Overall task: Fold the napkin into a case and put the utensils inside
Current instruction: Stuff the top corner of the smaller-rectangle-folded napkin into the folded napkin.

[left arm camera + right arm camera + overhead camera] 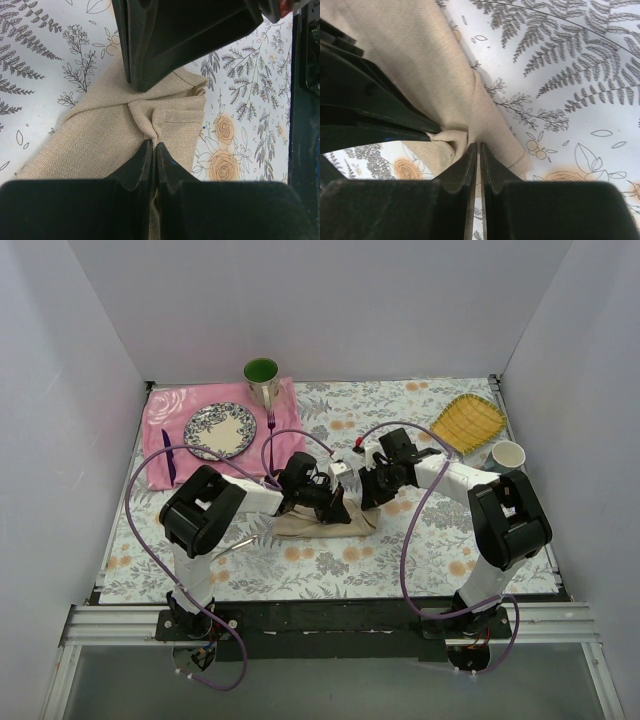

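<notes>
The beige napkin [318, 526] lies partly folded on the floral tablecloth at the centre, between both arms. My left gripper [337, 508] is shut, pinching a bunched fold of the napkin [100, 130] at its tips [153, 144]. My right gripper [368, 498] meets it from the right. It is shut beside the same bunched part of the napkin [430, 65] with nothing between its tips [478, 145]. The two grippers almost touch. A slim metal utensil [240, 543] lies left of the napkin beside my left arm; I cannot tell whether it is the spoon. The pale fork is out of view.
A pink mat [160, 410] at the back left holds a patterned plate [220, 430], a green-lined cup [262, 380], a purple fork [270, 426] and a dark purple utensil [167, 455]. A yellow woven tray [468, 422] and a white cup [508, 455] stand at the back right.
</notes>
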`<state>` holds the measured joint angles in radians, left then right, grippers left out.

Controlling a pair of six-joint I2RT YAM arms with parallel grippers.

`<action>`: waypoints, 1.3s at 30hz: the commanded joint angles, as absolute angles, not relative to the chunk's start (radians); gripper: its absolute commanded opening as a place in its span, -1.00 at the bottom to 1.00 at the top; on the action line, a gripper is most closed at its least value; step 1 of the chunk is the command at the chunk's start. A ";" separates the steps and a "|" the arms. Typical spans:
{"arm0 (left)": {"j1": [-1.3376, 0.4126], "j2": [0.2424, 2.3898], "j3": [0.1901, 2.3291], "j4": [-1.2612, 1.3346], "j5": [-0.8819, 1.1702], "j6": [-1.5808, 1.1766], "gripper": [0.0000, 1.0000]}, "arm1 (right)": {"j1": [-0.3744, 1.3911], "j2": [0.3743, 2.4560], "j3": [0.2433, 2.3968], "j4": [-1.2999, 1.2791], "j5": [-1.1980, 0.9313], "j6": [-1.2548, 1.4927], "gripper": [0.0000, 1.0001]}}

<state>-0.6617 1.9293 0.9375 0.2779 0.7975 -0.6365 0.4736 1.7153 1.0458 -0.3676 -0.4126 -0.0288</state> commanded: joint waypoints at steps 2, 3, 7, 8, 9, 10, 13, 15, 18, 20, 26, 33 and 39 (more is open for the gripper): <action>-0.672 1.882 0.936 0.265 0.790 -0.637 -1.00 | 0.485 1.709 1.034 -0.359 -0.337 -0.026 -0.71; -0.672 1.884 0.937 0.264 0.790 -0.640 -1.00 | 0.486 1.709 1.032 -0.356 -0.341 -0.023 -0.71; -0.672 1.887 0.940 0.262 0.785 -0.641 -1.00 | 0.494 1.700 1.026 -0.344 -0.334 -0.015 -0.70; -0.672 1.885 0.940 0.261 0.785 -0.641 -1.00 | 0.497 1.692 1.023 -0.342 -0.333 -0.015 -0.70; -0.672 1.885 0.942 0.258 0.784 -0.640 -1.00 | 0.500 1.686 1.020 -0.342 -0.334 -0.018 -0.70; -0.672 1.884 0.942 0.258 0.784 -0.638 -1.00 | 0.502 1.674 1.022 -0.347 -0.334 -0.023 -0.70; -0.672 1.887 0.945 0.255 0.784 -0.635 -1.00 | 0.514 1.672 1.020 -0.359 -0.322 -0.034 -0.69; -0.672 1.888 0.946 0.253 0.784 -0.635 -1.00 | 0.523 1.677 1.014 -0.357 -0.310 -0.035 -0.67; -0.672 1.888 0.948 0.253 0.784 -0.637 -1.00 | 0.532 1.680 1.014 -0.353 -0.299 -0.034 -0.61; -0.672 1.887 0.946 0.250 0.784 -0.637 -1.00 | 0.543 1.678 1.015 -0.354 -0.285 -0.035 -0.56; -0.672 1.890 0.946 0.250 0.781 -0.644 -1.00 | 0.546 1.690 1.008 -0.348 -0.273 -0.032 -0.36; -0.672 1.893 0.946 0.252 0.784 -0.652 -1.00 | 0.555 1.651 1.020 -0.345 -0.264 -0.025 -0.38; -0.672 1.899 0.956 0.252 0.779 -0.663 -1.00 | 0.563 1.667 1.000 -0.333 -0.265 -0.023 -0.39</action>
